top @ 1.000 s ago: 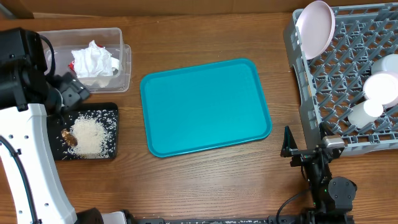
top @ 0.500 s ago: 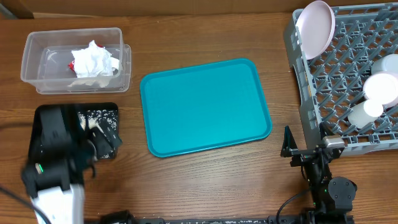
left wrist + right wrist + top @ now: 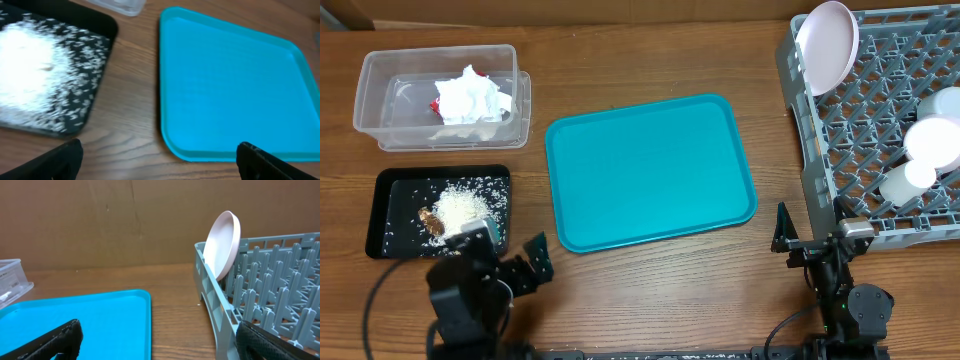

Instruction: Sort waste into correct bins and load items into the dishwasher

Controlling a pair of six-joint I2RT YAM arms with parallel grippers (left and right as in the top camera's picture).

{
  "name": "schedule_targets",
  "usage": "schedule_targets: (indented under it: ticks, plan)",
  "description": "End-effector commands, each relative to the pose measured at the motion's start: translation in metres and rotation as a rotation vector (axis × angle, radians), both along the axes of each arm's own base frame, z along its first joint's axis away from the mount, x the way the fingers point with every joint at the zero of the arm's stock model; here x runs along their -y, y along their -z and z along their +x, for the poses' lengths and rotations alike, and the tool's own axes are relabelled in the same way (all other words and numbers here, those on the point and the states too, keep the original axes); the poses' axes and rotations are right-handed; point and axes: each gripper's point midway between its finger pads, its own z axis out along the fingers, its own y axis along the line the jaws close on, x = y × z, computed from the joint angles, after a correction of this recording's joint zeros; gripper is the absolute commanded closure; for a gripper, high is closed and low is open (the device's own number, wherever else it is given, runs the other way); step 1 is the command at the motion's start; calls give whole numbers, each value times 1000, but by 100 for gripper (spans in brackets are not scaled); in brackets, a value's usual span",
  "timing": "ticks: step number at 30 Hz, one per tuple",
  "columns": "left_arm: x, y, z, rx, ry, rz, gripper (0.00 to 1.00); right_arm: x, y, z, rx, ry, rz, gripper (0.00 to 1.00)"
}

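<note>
The clear tub point(image 3: 380, 70) at the back left holds white tissues point(image 3: 470, 97) and a red wrapper point(image 3: 435, 103). The black tray point(image 3: 390, 195) in front of it holds rice point(image 3: 462, 207) and a brown scrap point(image 3: 430, 222); it also shows in the left wrist view point(image 3: 100, 25). The grey rack point(image 3: 840, 130) at the right holds a plate point(image 3: 827, 42), bowls point(image 3: 935, 140) and a cup point(image 3: 905, 180). My left gripper point(image 3: 512, 247) is open and empty near the front edge, just right of the black tray. My right gripper point(image 3: 817, 232) is open and empty by the rack's front corner. The chopsticks are out of view.
A large teal tray point(image 3: 650, 170) lies bare in the middle, between both grippers; it shows in the left wrist view point(image 3: 235, 85) and the right wrist view point(image 3: 75, 320). The plate point(image 3: 222, 242) stands upright at the rack's back left corner.
My left arm has drawn back from just in front of the clear tub, across the black tray, to the front edge of the table. The right arm has not moved.
</note>
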Motion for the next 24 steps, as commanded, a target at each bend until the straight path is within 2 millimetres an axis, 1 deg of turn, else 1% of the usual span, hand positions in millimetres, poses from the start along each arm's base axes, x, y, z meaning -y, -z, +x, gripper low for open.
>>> schedule_targets:
  ticks: [1,5,8,11,14,19,21,24]
  plan:
    - [20,10,2,83,123,-24,0,2,2,0,5,12,-4,0]
    - [30,21,11,195,178,-45,0,2,2,0,5,12,-4,0]
    - [34,24,19,276,211,-43,0,2,2,0,5,12,-3,0]
    - [33,6,25,363,215,-15,0,2,2,0,5,12,-4,0]
    - [32,-7,30,444,218,11,0,2,2,0,5,12,-4,0]
    - [34,-21,37,568,221,30,0,2,2,0,5,12,-4,0]
    - [28,-25,41,605,157,3,0,2,2,0,5,12,-3,0]
    - [16,-26,44,602,31,-49,0,2,2,0,5,12,-4,0]
